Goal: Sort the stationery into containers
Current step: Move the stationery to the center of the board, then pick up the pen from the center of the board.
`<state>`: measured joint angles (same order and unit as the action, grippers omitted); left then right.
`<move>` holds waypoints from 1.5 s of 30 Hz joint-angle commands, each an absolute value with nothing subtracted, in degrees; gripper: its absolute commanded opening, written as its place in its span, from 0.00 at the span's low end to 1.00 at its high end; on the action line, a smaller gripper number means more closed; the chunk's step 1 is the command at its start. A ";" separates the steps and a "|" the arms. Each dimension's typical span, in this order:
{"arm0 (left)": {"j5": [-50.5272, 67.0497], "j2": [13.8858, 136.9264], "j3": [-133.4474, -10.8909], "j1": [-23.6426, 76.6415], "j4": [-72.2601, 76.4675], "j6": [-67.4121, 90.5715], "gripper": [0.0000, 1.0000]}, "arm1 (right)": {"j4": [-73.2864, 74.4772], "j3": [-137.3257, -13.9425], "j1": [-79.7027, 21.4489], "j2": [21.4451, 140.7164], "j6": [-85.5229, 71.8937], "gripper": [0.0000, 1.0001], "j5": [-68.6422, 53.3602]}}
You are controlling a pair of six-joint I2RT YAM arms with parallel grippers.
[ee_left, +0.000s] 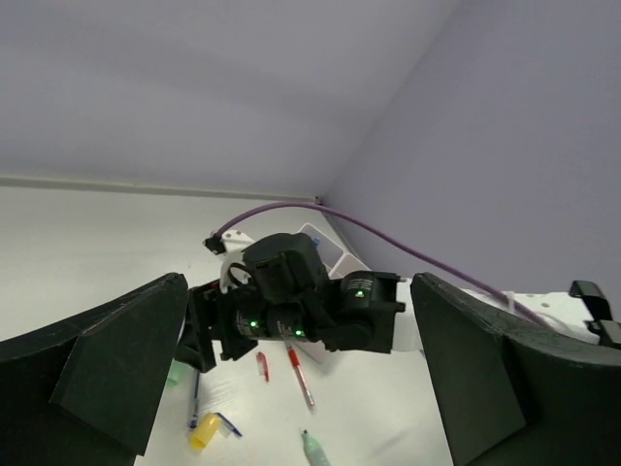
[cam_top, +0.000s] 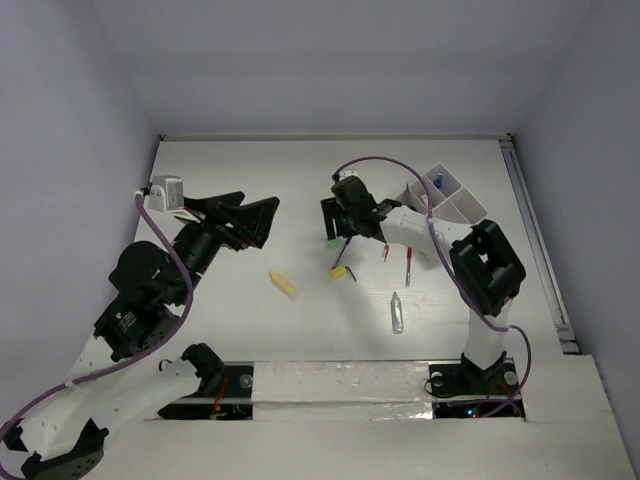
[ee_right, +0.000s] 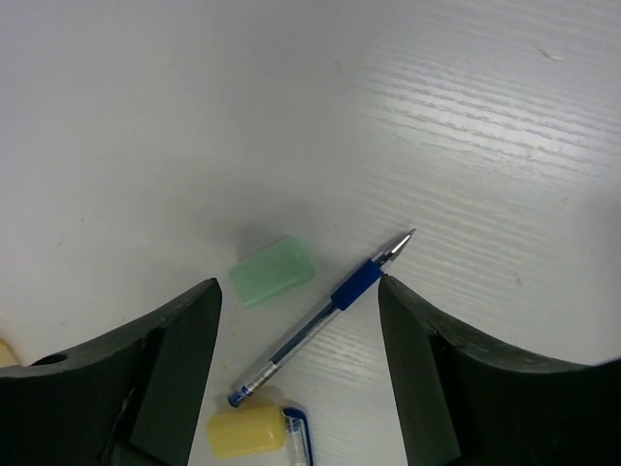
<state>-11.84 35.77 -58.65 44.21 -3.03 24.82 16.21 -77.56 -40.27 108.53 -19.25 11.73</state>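
Blue-gripped clear pen (ee_right: 320, 320) lies flat on the table (ee_right: 146, 116), just beside the green eraser (ee_right: 273, 272). Likely light, stiff, slick, prone to roll. The right tool (ee_right: 299, 286) hangs over it, jaws apart, nothing held; left tool (ee_left: 299, 282) spread wide, empty. I'd pinch the blue grip section - less slip. The tray (cam_top: 447, 195) sits well apart.

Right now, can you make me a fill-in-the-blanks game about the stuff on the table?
The small translucent rectangular eraser beside the clear pen with the blue grip is pale ____. The right gripper hangs over that pen with its jaws ____. Seen from above, the white divided plastic tray sits at the far ____ corner of the white table. Missing words: green, open, right.
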 commanded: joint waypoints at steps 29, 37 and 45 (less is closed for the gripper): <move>-7.29 36.21 -47.90 43.86 -8.09 17.14 0.99 | 36.66 -39.46 -41.40 72.94 -42.10 1.00 16.62; -8.52 37.09 -47.72 43.86 -8.44 16.96 0.96 | 31.91 -40.17 -42.01 78.75 -41.40 0.59 16.61; -7.12 38.67 -47.72 43.86 -8.61 17.49 0.91 | 31.38 -39.73 -44.30 81.21 -43.33 0.14 16.17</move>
